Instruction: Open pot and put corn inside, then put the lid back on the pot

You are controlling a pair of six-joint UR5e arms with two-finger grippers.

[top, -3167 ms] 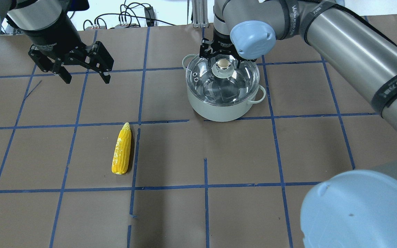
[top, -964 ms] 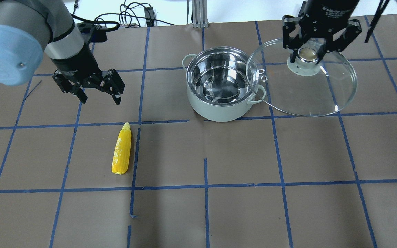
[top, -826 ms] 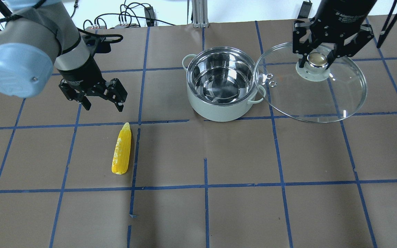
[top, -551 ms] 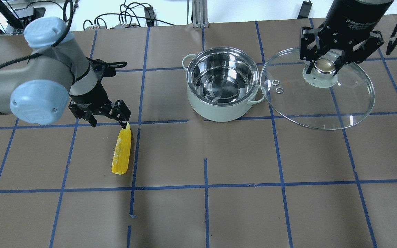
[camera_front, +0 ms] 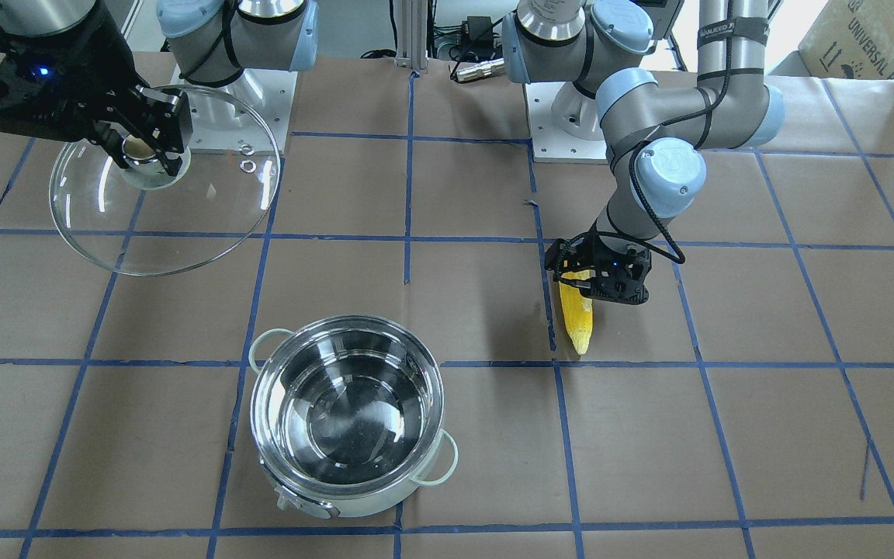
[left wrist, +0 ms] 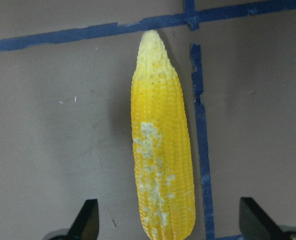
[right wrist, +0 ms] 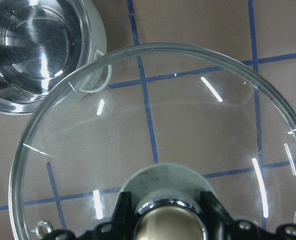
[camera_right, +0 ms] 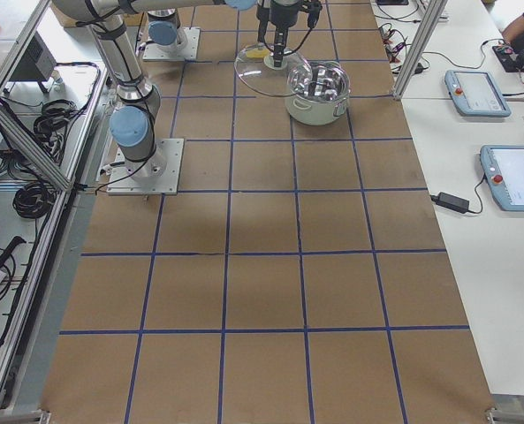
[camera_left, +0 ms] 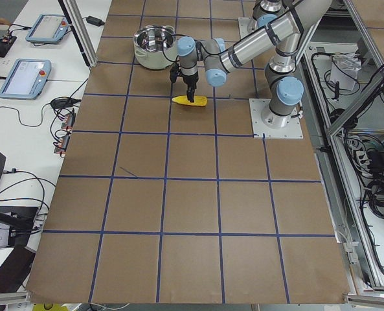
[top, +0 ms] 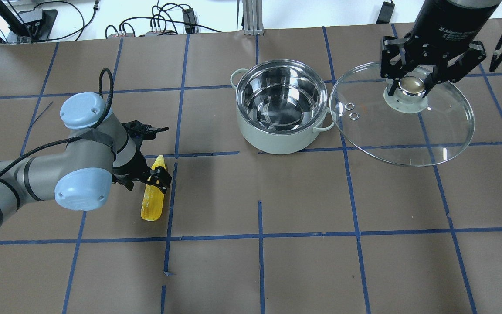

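Yellow corn point(top: 152, 205) lies flat on the brown table point(top: 303, 261), the left gripper point(left wrist: 170, 222) down over it with jaws spread wide, the steel pot point(top: 281, 139) stands uncovered well apart, and the right gripper point(top: 412, 86) is clamped on the lid point(top: 408, 131), held up just beside the pot.

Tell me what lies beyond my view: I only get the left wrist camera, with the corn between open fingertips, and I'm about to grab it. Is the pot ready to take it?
Observer: Yes. The pot stands open, and its steel inside is bare.
Operator: Where's the lid?
Observer: The lid hangs to one side of the pot, with the right gripper shut on its knob.
Operator: Which way is the pot from the corn?
Observer: In the overhead view, the pot stands farther from the robot than the corn and toward the robot's right.
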